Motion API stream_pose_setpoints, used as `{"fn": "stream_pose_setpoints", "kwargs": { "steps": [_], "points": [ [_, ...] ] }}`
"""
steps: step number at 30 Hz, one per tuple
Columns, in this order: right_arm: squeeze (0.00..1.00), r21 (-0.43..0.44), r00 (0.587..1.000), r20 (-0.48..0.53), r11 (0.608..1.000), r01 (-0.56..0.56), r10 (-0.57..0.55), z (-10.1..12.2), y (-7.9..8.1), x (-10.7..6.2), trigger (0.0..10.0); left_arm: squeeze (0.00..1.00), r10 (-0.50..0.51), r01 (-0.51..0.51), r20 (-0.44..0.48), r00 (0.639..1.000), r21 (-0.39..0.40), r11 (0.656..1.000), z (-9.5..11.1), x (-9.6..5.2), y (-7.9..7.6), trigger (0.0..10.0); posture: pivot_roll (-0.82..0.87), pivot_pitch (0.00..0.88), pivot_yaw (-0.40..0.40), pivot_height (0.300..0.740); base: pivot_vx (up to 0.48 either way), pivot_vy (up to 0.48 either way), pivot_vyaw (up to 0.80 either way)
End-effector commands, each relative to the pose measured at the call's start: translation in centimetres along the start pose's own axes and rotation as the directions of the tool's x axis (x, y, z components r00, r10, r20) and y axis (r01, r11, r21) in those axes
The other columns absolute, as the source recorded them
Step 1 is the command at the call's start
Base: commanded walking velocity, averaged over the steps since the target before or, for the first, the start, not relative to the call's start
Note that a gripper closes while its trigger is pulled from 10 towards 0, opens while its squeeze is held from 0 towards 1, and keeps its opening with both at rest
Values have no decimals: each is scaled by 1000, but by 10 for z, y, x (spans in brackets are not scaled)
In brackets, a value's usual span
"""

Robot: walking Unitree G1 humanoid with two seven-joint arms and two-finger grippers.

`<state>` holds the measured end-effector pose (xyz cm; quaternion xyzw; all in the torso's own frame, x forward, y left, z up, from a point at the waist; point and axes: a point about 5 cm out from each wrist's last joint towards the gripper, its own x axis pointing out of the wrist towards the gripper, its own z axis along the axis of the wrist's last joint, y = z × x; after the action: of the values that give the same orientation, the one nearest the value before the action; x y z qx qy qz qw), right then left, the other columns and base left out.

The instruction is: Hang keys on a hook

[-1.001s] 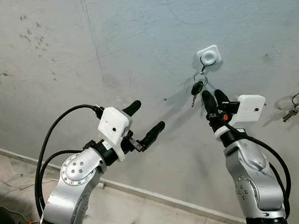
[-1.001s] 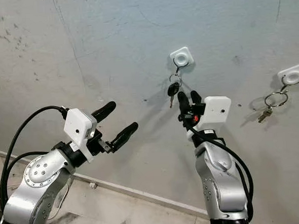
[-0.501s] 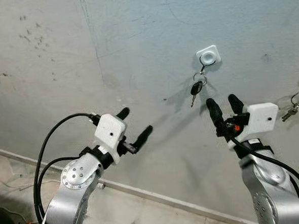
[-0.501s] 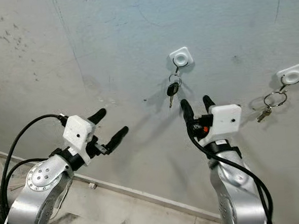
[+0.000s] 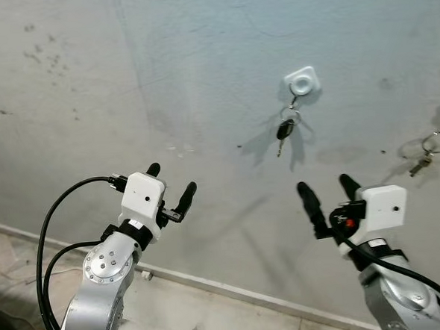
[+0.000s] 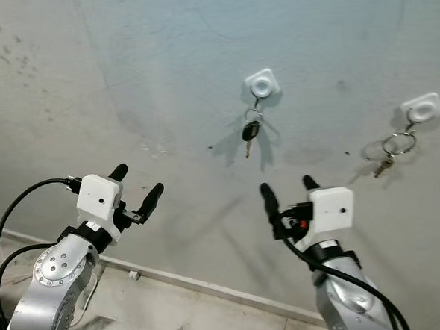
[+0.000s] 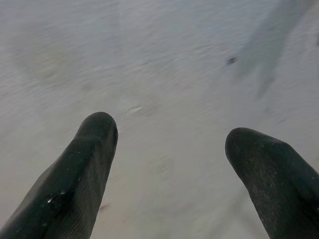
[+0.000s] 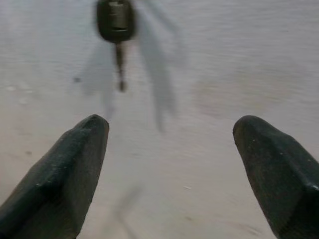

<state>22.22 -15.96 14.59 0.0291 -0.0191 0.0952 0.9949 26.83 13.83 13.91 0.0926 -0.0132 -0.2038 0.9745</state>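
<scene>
On the rough grey wall point(image 5: 200, 76), black-headed keys point(image 5: 283, 131) hang; both pincers gape empty.

The robot's silver left arm point(image 5: 100, 284) rises from the lower left, its elbow bent and a black cable looping off its wrist. The left gripper point(image 5: 173, 186), two long black fingers under a white wrist box, is spread wide with nothing between the jaws. The silver right arm point(image 5: 400, 296) comes up from the lower right. The right gripper point(image 5: 326, 192) points toward the wall, its two black fingers point(image 8: 65, 174) likewise parted wide, the gap between them bare.
</scene>
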Motion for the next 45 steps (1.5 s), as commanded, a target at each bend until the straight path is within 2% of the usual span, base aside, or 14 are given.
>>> {"fn": "stream_pose_setpoints", "kwargs": {
  "steps": [1,11,12,18,45],
  "points": [
    [1000,-2,1000,15,1000,9,-9,5,-1,0,10000,0,10,-10,0,1000,18,1000,1,2,0,10000,125,0,-18,740,0,0,-731],
    [969,-11,1000,8,1000,-1,1,4,-1,0,10000,0,7,-8,5,1000,29,1000,1,3,-1,10000,126,0,-22,740,0,0,-132],
    [914,-11,1000,6,1000,-3,3,4,0,0,10000,0,8,-8,4,1000,28,1000,1,3,-1,10000,126,0,-22,740,0,0,0],
    [882,-7,1000,-1,1000,-2,2,2,-1,1,10000,0,10,-10,12,1000,34,999,4,3,2,10000,133,0,-25,740,0,0,0],
    [878,-4,1000,-2,1000,3,-3,0,1,5,10000,0,11,-12,15,1000,20,1000,4,4,3,10000,132,0,-24,740,0,0,0]
  ]
}}
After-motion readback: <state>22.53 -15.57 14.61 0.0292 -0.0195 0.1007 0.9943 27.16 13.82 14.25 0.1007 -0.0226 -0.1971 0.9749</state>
